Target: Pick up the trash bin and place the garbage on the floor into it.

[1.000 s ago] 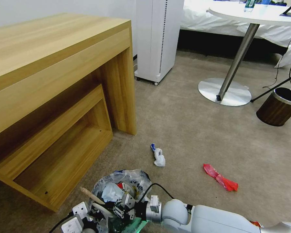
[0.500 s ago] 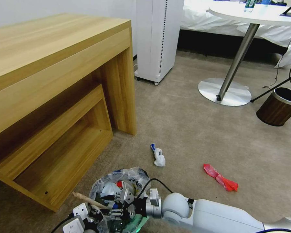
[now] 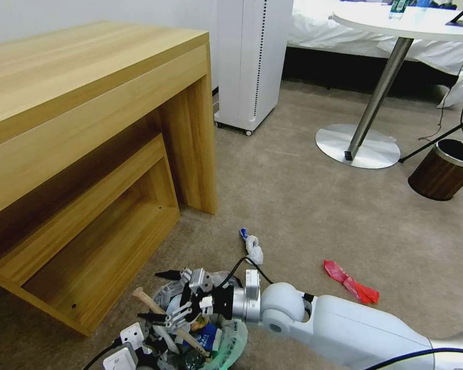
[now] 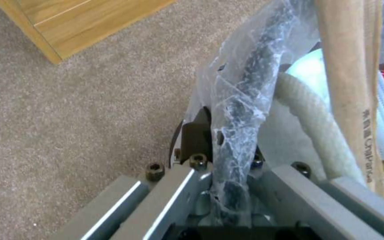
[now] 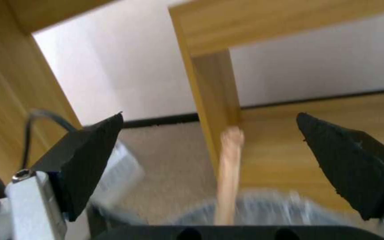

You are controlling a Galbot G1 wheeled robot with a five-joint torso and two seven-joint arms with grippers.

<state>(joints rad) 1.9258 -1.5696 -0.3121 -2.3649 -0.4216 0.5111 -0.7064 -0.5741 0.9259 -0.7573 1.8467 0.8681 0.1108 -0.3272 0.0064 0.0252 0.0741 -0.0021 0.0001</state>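
Note:
The trash bin [image 3: 218, 343] hangs at the near edge of the head view, lined with a whitish plastic bag and full of litter, with a wooden stick [image 3: 157, 312] poking out. My left gripper [image 3: 149, 343] is shut on the bin's rim [image 4: 250, 83] through the bag, seen close up in the left wrist view, where the gripper [image 4: 221, 146] clamps it. My right gripper [image 3: 159, 295] hovers open just above the bin's contents, holding nothing; its gripper [image 5: 210, 115] frames the stick [image 5: 227, 173]. On the carpet lie a white tissue wad [image 3: 252, 250] and a red wrapper [image 3: 351, 282].
A wooden desk [image 3: 87, 103] with a low shelf stands left. Behind it are a white tower unit [image 3: 252, 61], a round table on a chrome base [image 3: 357, 146] and a brown wood-grain bin [image 3: 442, 172]. Cables run near that bin.
My right gripper has lifted out of the bin's contents and opened wide. The wooden stick has shifted inside the bin. The litter on the carpet has not moved.

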